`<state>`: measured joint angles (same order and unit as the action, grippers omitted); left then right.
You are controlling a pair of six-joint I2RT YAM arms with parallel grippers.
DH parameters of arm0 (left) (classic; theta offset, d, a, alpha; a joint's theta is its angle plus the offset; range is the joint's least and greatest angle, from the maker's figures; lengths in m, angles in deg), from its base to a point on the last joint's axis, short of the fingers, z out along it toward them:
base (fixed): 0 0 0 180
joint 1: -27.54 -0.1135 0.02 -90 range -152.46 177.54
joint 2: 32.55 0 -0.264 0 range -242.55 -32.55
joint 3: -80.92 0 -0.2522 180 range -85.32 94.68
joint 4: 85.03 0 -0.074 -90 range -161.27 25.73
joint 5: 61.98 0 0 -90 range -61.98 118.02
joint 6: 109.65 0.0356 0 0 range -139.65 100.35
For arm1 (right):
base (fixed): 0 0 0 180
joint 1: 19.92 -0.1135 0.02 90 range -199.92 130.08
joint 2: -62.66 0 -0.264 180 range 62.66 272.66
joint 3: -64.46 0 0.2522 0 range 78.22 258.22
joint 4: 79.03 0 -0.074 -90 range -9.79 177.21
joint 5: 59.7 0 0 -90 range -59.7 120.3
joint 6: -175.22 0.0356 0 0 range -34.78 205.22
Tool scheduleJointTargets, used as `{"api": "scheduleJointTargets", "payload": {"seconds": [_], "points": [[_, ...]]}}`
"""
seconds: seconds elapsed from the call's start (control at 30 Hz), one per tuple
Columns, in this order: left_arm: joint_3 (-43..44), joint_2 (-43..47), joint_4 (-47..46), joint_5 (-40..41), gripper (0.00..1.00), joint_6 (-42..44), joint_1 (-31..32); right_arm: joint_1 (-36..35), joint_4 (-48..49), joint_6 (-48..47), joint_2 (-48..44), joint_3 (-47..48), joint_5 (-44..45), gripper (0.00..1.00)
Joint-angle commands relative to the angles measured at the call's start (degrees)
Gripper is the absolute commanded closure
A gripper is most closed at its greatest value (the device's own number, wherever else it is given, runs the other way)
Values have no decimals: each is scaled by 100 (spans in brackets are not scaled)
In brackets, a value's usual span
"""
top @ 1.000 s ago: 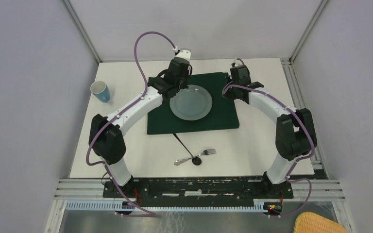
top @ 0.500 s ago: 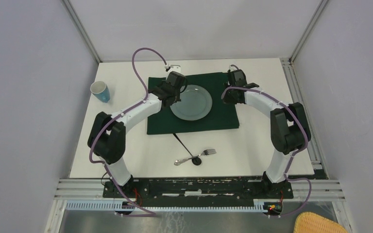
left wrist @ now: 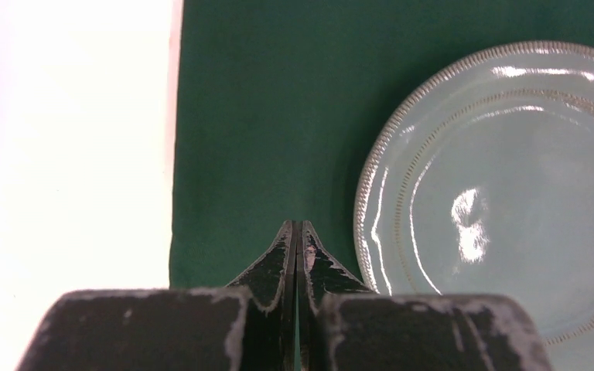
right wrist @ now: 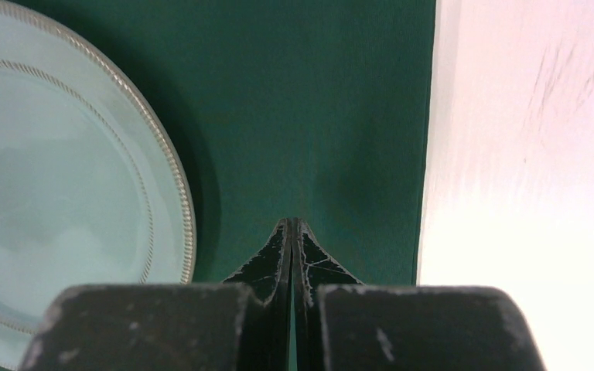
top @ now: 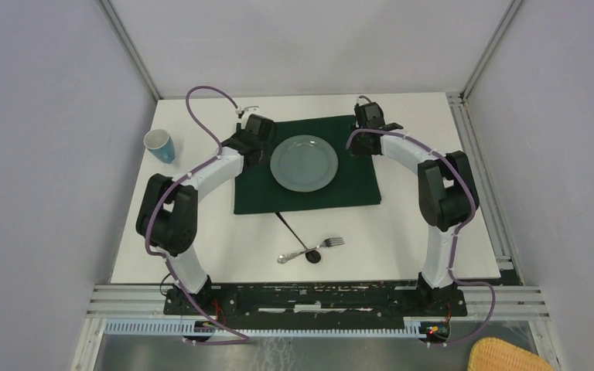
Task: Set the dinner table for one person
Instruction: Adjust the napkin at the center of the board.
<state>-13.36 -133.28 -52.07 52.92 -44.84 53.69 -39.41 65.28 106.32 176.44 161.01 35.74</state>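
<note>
both claws shut tight, nothing held. left gripper (left wrist: 295, 232) hangs over green cloth (left wrist: 263, 116) btwn plate (left wrist: 510, 193) rim & cloth's left edge; right gripper (right wrist: 291, 228) likewise nr the right edge. dinner table (top: 402, 232) lies white beyond both edges; arms bowed outward.

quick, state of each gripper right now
left gripper: shut, nothing held, over the green cloth
right gripper: shut, nothing held

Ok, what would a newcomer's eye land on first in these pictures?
A round pale blue-green ceramic plate sits on a dark green rectangular cloth, far-centre on the white dinner table. The left gripper and right gripper, both shut, flank the plate over the cloth. A silver fork lies nearer the bases.
</note>
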Motion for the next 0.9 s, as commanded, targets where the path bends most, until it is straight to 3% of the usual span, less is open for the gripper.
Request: {"api": "scheduleJointTargets", "payload": {"seconds": [0.0, 0.33, 0.87], "points": [[67, 133, -316, -161, 98, -298, -99, 7, 63, -137, 210, 473, 154, 100], [101, 169, -293, -265, 98, -240, -238, 0, -19, -49, 610, 549, 108, 100], [72, 319, -328, -493, 97, -278, -385, 24, -382, 351, 242, -119, 140, 100]]}}
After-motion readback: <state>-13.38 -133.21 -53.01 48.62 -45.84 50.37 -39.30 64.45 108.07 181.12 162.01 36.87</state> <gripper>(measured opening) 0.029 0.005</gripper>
